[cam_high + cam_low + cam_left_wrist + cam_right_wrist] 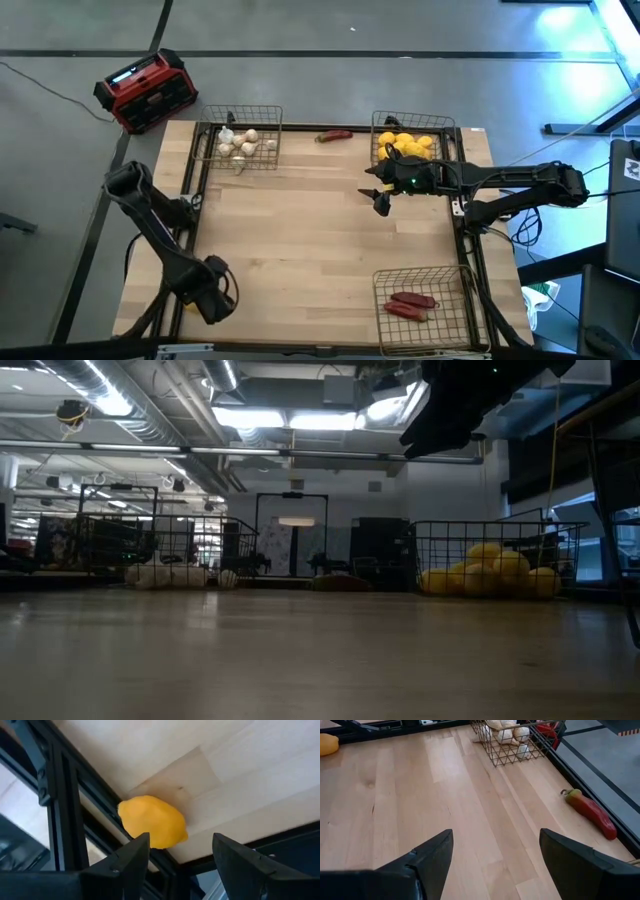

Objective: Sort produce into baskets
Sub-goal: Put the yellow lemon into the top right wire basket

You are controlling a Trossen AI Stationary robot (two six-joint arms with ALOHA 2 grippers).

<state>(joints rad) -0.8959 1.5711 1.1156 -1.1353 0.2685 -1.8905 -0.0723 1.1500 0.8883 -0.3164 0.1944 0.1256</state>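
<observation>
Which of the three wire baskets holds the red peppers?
The basket at the table's near right corner, holding two red peppers. The far-left basket holds whitish bulbs; the far-right basket, beside the right gripper, holds yellow fruit.

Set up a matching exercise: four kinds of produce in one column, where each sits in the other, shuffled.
Things:
1. whitish bulbs
2. yellow fruits
3. two red peppers
4. lone red pepper

Places:
A. bare table, between the two far baskets
B. far right basket
C. near right basket
D. far left basket

Pairs: 1-D, 2-B, 3-C, 4-A
</observation>
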